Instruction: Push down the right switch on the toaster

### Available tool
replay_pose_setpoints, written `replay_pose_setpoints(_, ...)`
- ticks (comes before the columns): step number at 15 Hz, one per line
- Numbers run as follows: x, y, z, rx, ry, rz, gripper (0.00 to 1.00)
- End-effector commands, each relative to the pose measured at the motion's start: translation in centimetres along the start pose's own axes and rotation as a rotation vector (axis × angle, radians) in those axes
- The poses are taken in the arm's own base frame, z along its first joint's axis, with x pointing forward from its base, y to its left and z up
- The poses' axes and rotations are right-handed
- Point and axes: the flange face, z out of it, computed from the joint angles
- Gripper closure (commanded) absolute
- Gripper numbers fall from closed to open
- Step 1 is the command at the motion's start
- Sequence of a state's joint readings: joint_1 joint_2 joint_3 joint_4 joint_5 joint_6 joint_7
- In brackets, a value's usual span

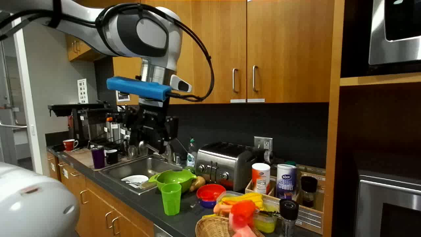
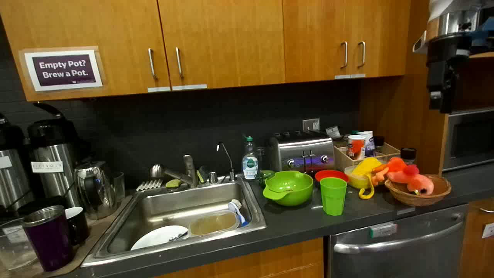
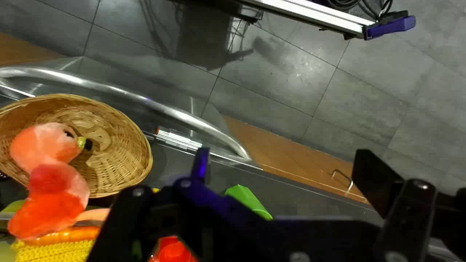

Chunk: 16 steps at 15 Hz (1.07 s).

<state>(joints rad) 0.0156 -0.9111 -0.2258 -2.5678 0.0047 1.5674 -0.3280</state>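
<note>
The silver toaster [image 1: 217, 158] stands at the back of the counter against the dark wall, and it also shows in an exterior view [image 2: 285, 148]. Its front has two levers between two round knobs; the right lever [image 2: 311, 154] stands beside the left one. The toaster is out of view in the wrist view. My gripper [image 1: 148, 143] is in the air, above counter height, and appears apart from the toaster. It also shows at the right of an exterior view [image 2: 440, 104]. In the wrist view, the gripper [image 3: 284, 160] has its fingers wide apart with nothing between them.
In front of the toaster are a green bowl [image 1: 176, 179], a red bowl [image 1: 211, 192] and a green cup [image 1: 171, 199]. A wooden box [image 1: 309, 214] with canisters stands right of it. A wicker basket [image 3: 123, 163] holds a plush bird. The sink [image 2: 254, 216] lies left.
</note>
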Motion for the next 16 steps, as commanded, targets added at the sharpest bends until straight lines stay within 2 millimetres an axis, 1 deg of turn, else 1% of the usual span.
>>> replay_pose_setpoints(1, 0.0, 0.0, 0.0, 0.0, 0.0, 0.0, 0.0)
replay_pose_setpoints(11, 0.2, -0.1, 0.0, -0.011, 0.014, -0.013, 0.0)
replay_pose_setpoints(13, 1.3, 0.2, 0.4, -0.037, 0.099, -0.037, 0.0)
replay_pose_setpoints(14, 2.2, 0.5, 0.6, -0.045, 0.175, -0.041, 0.0)
replay_pose_setpoints(16, 3.3, 1.2, 1.0, -0.092, 0.298, -0.036, 0.0)
